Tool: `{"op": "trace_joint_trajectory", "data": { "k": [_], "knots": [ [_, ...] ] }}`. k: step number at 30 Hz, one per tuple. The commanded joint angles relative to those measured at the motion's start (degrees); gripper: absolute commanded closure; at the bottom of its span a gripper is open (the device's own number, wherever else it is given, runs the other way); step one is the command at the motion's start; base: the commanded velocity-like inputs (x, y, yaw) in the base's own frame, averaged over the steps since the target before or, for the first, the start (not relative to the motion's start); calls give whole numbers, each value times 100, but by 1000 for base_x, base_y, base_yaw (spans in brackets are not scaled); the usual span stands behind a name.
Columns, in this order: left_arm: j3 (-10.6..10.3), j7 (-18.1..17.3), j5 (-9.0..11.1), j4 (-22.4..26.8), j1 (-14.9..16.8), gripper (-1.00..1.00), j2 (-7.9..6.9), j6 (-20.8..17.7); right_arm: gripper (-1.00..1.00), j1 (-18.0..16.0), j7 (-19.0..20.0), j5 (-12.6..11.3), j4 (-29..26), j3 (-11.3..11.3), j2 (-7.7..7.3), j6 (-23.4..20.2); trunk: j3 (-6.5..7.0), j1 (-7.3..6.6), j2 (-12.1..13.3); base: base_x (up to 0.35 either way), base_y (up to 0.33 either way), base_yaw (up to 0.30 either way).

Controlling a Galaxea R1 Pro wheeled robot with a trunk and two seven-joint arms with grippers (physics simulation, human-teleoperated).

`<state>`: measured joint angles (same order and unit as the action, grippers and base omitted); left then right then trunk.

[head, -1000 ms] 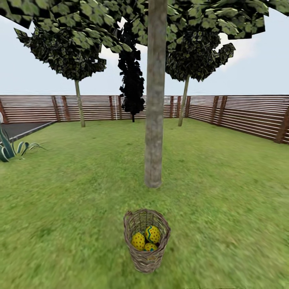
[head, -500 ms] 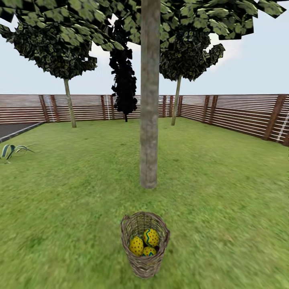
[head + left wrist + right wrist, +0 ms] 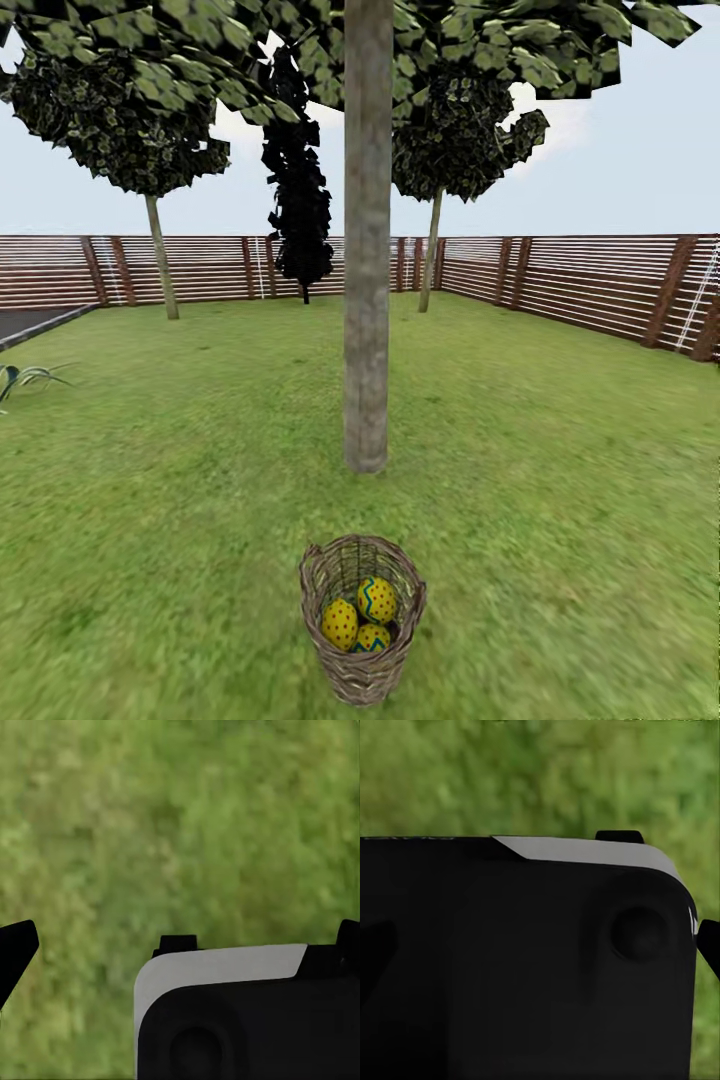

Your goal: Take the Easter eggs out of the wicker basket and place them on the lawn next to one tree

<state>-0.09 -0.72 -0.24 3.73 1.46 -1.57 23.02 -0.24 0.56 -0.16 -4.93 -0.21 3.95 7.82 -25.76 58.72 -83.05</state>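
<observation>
Near the bottom of the head view, on the mottled green lawn point(image 3: 560, 480), stands the wicker basket point(image 3: 362, 660) — round, brown, open-woven, upright, with small loops at its rim. Inside it lie the three Easter eggs, all yellow and packed together: a dark-dotted egg point(image 3: 340, 624) at the left, an egg with a blue zigzag band point(image 3: 377, 599) touching it on the right and sitting a little higher, and a third egg point(image 3: 373, 638) nearest, partly hidden by the basket's front wall.

Just beyond the basket rises the tree point(image 3: 367, 250), its trunk thick, straight and mottled grey-brown, its flat green leaves spreading across the top of the view. Trunk and basket stand apart, with a strip of grass between them.

Farther off, two more leafy trees point(image 3: 150, 240) point(image 3: 432, 240) and a narrow, almost black-foliaged tree point(image 3: 297, 200) stand before the brown horizontal-slat wooden fence point(image 3: 590, 285) that closes the garden. A spiky plant point(image 3: 25, 378) shows at the far left edge.

Each wrist view looks at blurred grass past a black-and-white housing — the left hand point(image 3: 180, 945) shows dark fingertips point(image 3: 15, 949) at the sides of that view, spread wide and holding nothing. The right hand point(image 3: 619, 836) is mostly hidden by its housing; whether it is released or clenched I cannot tell.
</observation>
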Motion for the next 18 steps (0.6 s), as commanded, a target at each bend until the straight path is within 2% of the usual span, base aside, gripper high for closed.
{"op": "trace_joint_trajectory", "data": {
  "k": [1,7,18],
  "knots": [
    [1,-7,-2,-4,3,-100,-1,18,-100,-2,6,-2,2,-4,0,17,-6,1,-3,122,63,-91],
    [1,-7,-2,-4,3,-100,-1,18,-100,-2,8,-2,1,-5,0,17,-6,1,-3,68,32,-68],
    [1,18,-10,2,3,-100,-1,23,-100,-2,7,-2,2,-1,-1,17,-6,1,-3,137,86,-10]
  ]
}}
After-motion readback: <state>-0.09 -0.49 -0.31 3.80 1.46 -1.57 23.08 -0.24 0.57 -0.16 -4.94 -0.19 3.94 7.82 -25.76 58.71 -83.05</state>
